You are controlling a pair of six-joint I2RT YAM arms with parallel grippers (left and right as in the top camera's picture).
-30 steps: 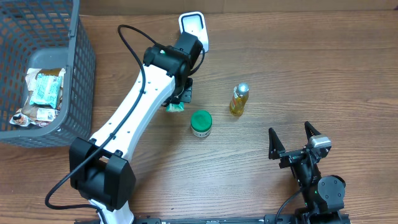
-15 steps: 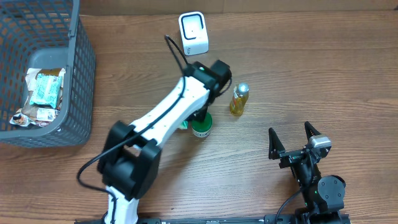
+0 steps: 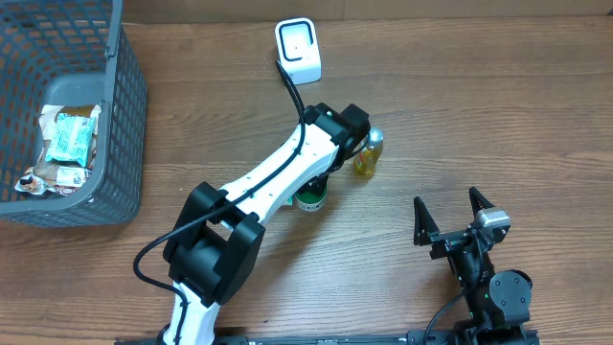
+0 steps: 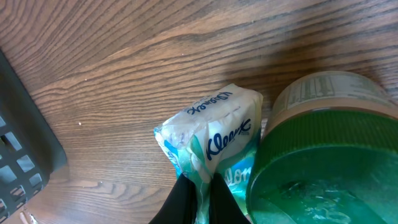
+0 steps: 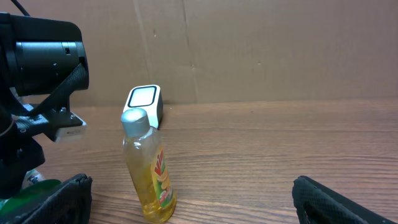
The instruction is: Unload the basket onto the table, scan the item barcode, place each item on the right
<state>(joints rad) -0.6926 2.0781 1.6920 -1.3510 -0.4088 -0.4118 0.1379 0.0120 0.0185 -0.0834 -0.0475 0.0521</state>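
**Surface and room.** A brown wood-grain table (image 3: pixel 498 105) is carrying every item. A plain cardboard wall (image 5: pixel 280 50) is closing off the far side. A grey mesh basket (image 3: pixel 132 105) is sitting at the table's left, holding wrapped packets (image 3: pixel 67 134).

**Task item.** A Kleenex tissue pack (image 4: pixel 211 134) is sitting over the middle of the table, just beside a green-lidded jar (image 4: pixel 311 168). The left gripper (image 4: pixel 200 200) is pinching the pack's lower edge, its jaws pressed onto the wrapper. The white scanner (image 3: pixel 298 50) is standing well apart, near the far edge.

**Differences between views.** Only the left wrist view is showing the grip and the brand print. In the overhead view the white left arm (image 3: pixel 278 182) is covering that gripper and nearly all of the pack. The overhead view is also showing the right gripper (image 3: pixel 446 206) near the front edge, jaws spread wide and holding nothing. The right wrist view is showing a yellow bottle (image 5: pixel 148 174) standing upright with a silver cap, the scanner behind it.

**Obscured.**
- The frame is cutting off the jar in the left wrist view.
- The overhead frame is cutting off the basket.
- It cannot be told whether the pack is touching the jar or the table.
- It cannot be told which face of the pack is carrying the barcode.
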